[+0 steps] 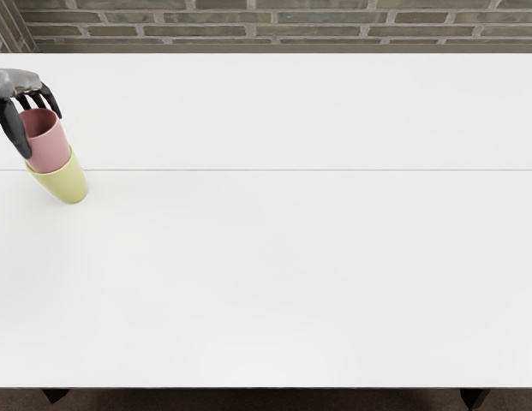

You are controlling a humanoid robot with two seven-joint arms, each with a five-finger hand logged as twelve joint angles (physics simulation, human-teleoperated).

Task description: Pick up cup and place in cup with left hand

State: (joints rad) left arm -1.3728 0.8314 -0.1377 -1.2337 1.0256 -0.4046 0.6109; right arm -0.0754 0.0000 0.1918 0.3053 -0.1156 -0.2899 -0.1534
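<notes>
L hand (21,84) at upper L of table (274,257), above cups, fingers pointing down, curled round pink cup (50,150), thumb on its L side. Pink cup's lower pt in yellow cup (67,183).

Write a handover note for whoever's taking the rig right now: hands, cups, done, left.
Left hand: around the smooth pink cup, thumb on its left side, fingers at the far rim; appears to grip it.
Right hand: out of view.
Cups: pink one's lower part is inside the plain yellow cup, at the left of the white table.
Done: pick-up and insertion. Can't tell if it's fully seated.
Left: likely settle it, then open the hand and back off without tipping the pair.
</notes>
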